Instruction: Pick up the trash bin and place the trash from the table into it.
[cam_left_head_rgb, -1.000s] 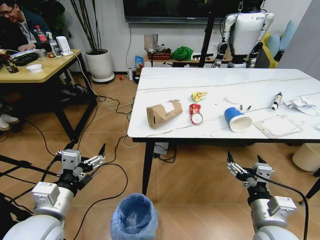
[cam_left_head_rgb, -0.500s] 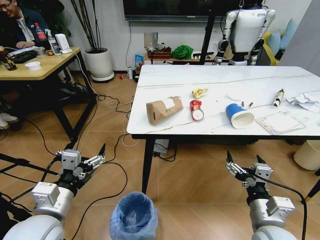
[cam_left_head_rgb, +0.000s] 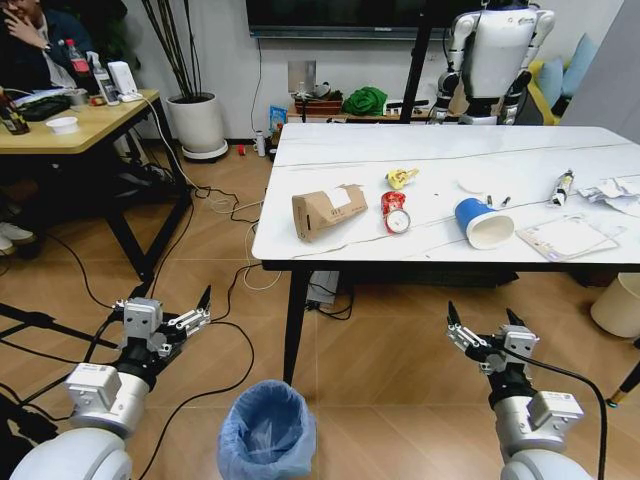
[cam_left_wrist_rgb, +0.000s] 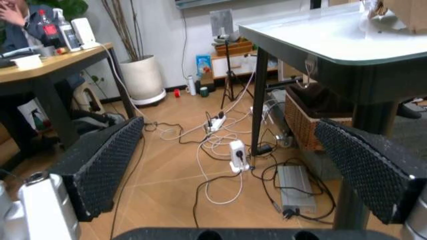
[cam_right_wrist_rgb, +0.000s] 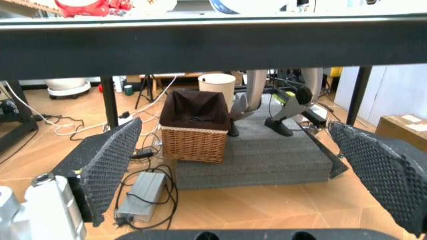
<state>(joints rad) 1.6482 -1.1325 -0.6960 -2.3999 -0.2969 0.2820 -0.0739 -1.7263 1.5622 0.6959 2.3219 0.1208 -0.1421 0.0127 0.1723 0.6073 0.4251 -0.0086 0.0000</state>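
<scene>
A: What's changing here?

B: The whole head view is shifting. The table (cam_left_head_rgb: 330, 200) is sitting a bit higher and nearer in frame than a second ago, and the trash bin (cam_left_head_rgb: 267, 434) is sliding slightly up. That's the camera going with the robot, not the things moving. Litter is lying as it was.

A: Grippers?

B: Left gripper (cam_left_head_rgb: 168, 308) is hovering high above the floor, fingers spread apart, nothing between them. Right gripper (cam_left_head_rgb: 479, 326) is doing the same, fingers apart and empty. Both are holding the same pose as before.

A: Where's the bin relative to the fingers?

B: Standing on the floor between the two grippers, below and inward of the left fingertips, well apart from both. Blue-grey bag liner is open at the top.

A: And the trash?

B: All up on the table, above and beyond the fingers: brown carton (cam_left_head_rgb: 328, 211), crushed red can (cam_left_head_rgb: 395, 216), yellow wrapper (cam_left_head_rgb: 400, 179), blue cup (cam_left_head_rgb: 478, 222) on its side, papers (cam_left_head_rgb: 566, 238) toward the right edge. In the right wrist view the table's black edge (cam_right_wrist_rgb: 213, 45) is running above the open fingers.

A: Meaning for the task?

B: Looks like it's still approaching. Bin isn't picked up, nothing's binned. Early stage, I'd judge.
</scene>
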